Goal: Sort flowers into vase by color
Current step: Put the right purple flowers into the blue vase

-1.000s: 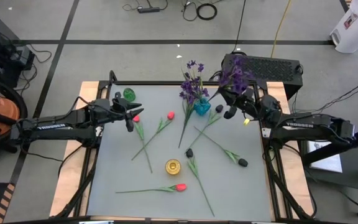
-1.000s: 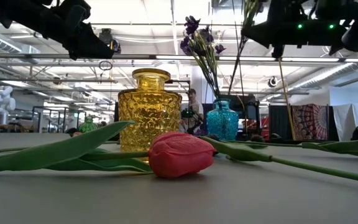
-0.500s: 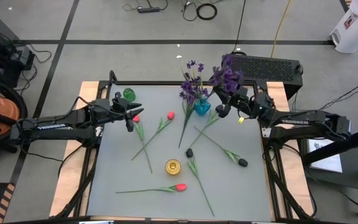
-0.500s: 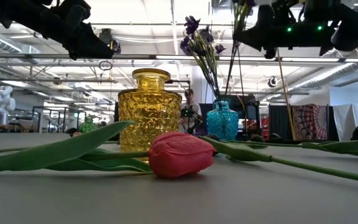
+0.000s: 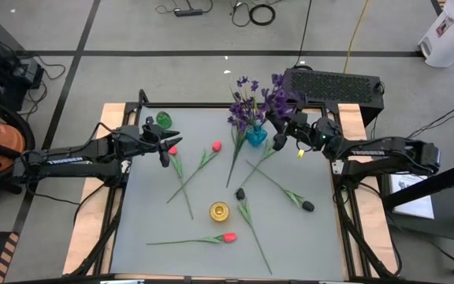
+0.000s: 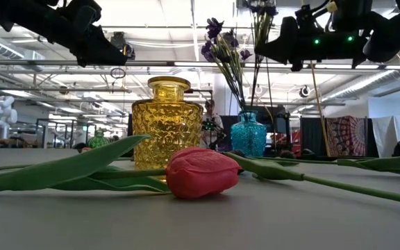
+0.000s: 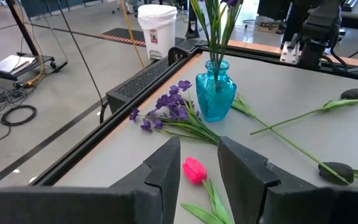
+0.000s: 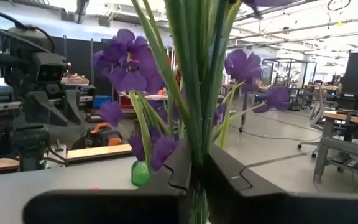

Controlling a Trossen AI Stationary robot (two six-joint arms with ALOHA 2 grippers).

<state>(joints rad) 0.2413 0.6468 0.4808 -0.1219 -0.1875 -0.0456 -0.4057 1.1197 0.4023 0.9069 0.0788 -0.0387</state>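
Note:
My right gripper (image 5: 282, 132) is shut on a purple flower (image 5: 278, 96) that stands upright just right of the blue vase (image 5: 256, 136). That vase holds other purple flowers (image 6: 217, 42). One more purple flower (image 7: 166, 109) lies on the table beside the vase. Red tulips (image 5: 217, 146) (image 5: 228, 237) and black tulips (image 5: 240, 193) (image 5: 308, 207) lie flat on the mat. My left gripper (image 7: 199, 149) hangs open above a red tulip (image 7: 194, 169) at the table's left. Whether the held stem's lower end is in the vase, I cannot tell. My right gripper pinches the purple flower's green stem (image 8: 194, 124) between its two fingers, below the blooms. The fingers come about level from the table's right side and lie across the stem. The flower stands upright with its blooms (image 8: 126, 59) above the fingers. Its lower end is hidden.
A yellow glass vase (image 5: 220, 211) stands near the mat's middle front. A small green vase (image 5: 163, 119) stands at the far left by my left arm. Long stems and leaves (image 5: 184, 189) cross the mat. A black box (image 5: 333, 85) sits beyond the far right corner.
My right gripper has moved toward the table's left, up to the blue vase, carrying the purple flower upright; the blooms now stand close to those in the vase.

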